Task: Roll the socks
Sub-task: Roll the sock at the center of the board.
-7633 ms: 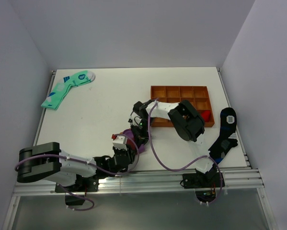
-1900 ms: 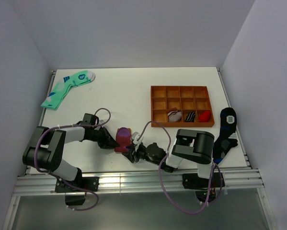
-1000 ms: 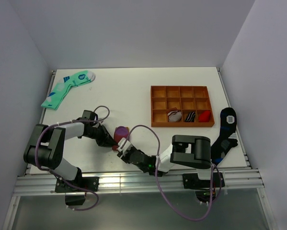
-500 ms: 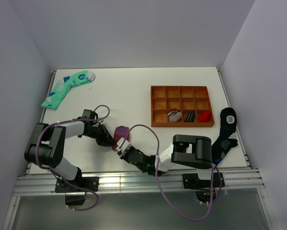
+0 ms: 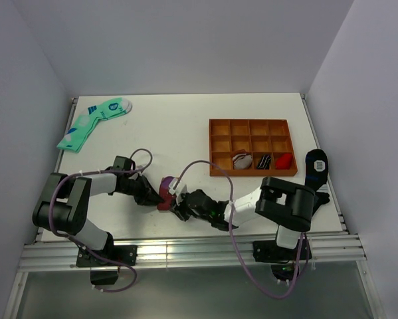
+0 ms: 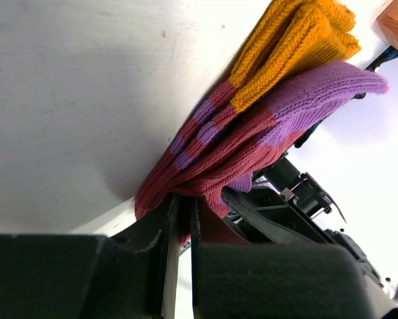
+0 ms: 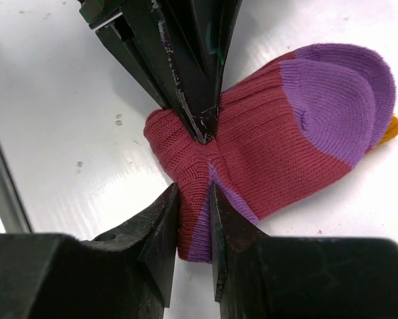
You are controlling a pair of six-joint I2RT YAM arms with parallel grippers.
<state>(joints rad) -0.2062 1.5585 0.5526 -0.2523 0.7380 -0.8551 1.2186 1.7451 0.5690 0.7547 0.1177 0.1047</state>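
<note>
The maroon socks [image 5: 167,193], folded into a short bundle with purple toe and orange cuff, lie on the white table near its front edge. In the left wrist view the socks [image 6: 252,126] show maroon stripes, purple heel and mustard cuff. My left gripper [image 5: 153,195] is shut on the bundle's left end; its jaws pinch maroon knit [image 6: 182,206]. My right gripper [image 5: 179,203] is shut on the bundle's near end, jaws clamped on a maroon-purple fold [image 7: 197,206]. In the right wrist view the socks [image 7: 285,139] spread beyond, with the left gripper's fingers [image 7: 185,73] pinching the far side.
An orange compartment tray [image 5: 252,146] holding rolled socks stands at the right. Mint-green socks [image 5: 92,123] lie at the back left. A black sock with blue patches [image 5: 311,183] lies by the right edge. The table's front rail [image 5: 185,249] is close to the grippers.
My right gripper has shifted a little to the left and turned. The left gripper has stayed on the bundle. The bundle shifted slightly.
</note>
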